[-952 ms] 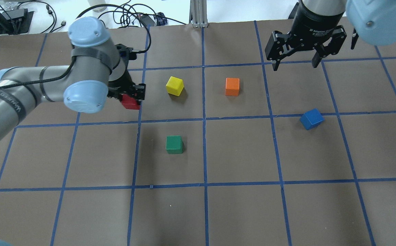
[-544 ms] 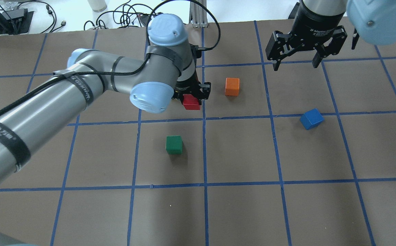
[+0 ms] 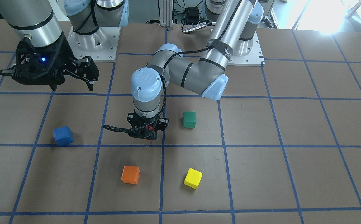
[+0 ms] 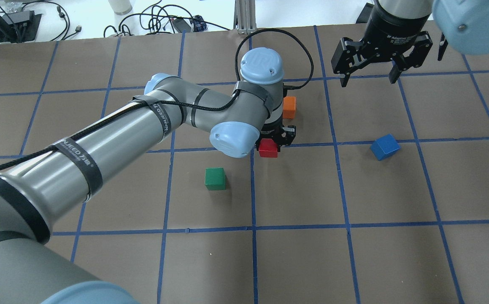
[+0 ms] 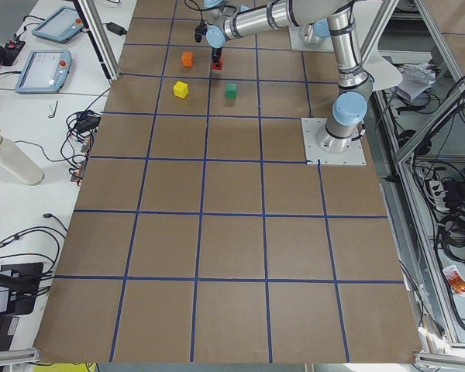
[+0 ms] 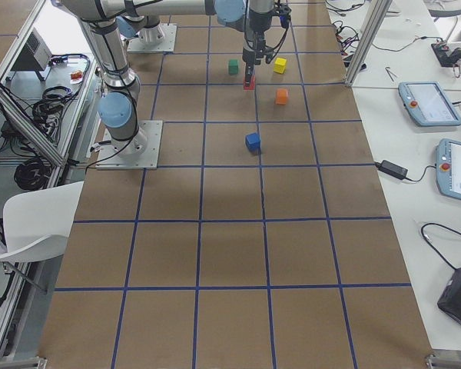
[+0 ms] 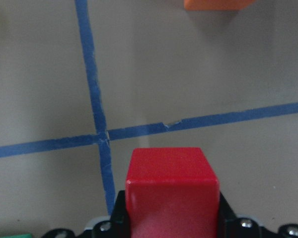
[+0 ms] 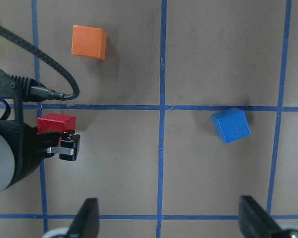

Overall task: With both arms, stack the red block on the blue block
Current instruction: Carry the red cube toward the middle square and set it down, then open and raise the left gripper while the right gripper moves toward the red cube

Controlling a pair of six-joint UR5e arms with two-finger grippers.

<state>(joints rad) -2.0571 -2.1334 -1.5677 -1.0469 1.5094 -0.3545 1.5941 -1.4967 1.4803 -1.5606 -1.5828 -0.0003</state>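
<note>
Left fingers (image 8: 70, 146) seemingly around red block (image 8: 56, 124)

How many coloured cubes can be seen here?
5: red cube in the left claw, mid-table; green cube nearer the robot; blue cube on its right; orange cube and yellow cube farther away.

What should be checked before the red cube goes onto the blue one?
1. Grip: left end effector shut on red block: ok.
2. Top of blue block bare: ok.
3. Blue block square to the tape grid: not ok, it sits turned.
4. Open right end effector apart from blue block: ok.
5. No cube between the two blocks: ok; orange block lies off that line.
</note>
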